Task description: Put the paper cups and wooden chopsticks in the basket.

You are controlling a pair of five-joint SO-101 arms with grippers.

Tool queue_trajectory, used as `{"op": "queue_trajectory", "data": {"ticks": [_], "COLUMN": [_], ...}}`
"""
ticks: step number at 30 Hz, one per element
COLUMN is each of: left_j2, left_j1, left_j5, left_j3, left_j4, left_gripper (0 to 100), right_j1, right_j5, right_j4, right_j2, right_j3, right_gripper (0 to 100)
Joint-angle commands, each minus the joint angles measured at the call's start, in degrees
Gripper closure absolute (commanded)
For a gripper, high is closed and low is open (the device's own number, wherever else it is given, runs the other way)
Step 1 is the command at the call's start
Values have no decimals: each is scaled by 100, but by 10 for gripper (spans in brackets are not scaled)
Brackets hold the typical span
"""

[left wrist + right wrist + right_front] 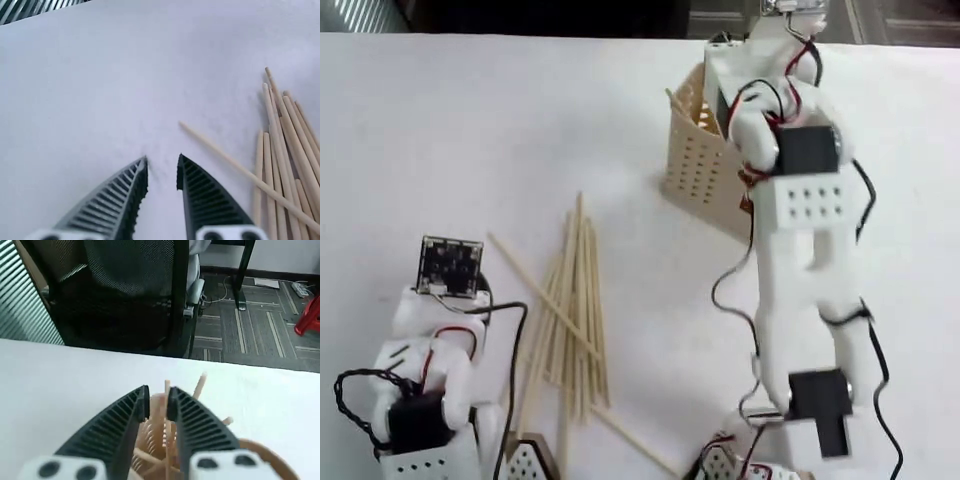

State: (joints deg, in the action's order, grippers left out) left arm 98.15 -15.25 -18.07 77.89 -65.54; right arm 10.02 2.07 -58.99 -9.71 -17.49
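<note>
While right arm (805, 200) hangs over basket (695, 170), jaws slightly apart, nothing gripped, some sticks (202, 384) already inside. Wooden chopsticks (575, 320) on desk (470, 130), well apart from basket. Left arm (430, 370) farther from basket, jaws slightly apart. Transfer looks partway. Next, likely: clamp pile, carry to basket.

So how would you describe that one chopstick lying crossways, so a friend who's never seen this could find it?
On the white table, find the heap of chopsticks in the middle. Nearly all run the same way; this chopstick lies slanted across them, one end poking out onto bare table near the left gripper.
</note>
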Motion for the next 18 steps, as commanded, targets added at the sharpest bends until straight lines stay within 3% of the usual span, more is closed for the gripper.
{"op": "queue_trajectory", "data": {"ticks": [1,5,9,14,18], "left_j2": [-31,-119,-1209,-3407,-4954], "left_j1": [-22,13,189,585,1200], "left_j5": [-53,-53,-176,-193,-193], "left_j3": [-589,-1231,-2286,-4000,-4985], "left_j4": [-79,-299,-448,-1029,-1477], "left_gripper": [887,887,887,887,884], "right_j1": [251,462,646,699,664], "right_j5": [44,44,35,-9,-18], "right_j4": [-1341,-2721,-3389,-3143,-2123], "right_j2": [-752,-1235,-1499,-1657,-1666], "right_j3": [-308,-308,79,1459,2998], "right_gripper": [973,981,981,981,981]}}
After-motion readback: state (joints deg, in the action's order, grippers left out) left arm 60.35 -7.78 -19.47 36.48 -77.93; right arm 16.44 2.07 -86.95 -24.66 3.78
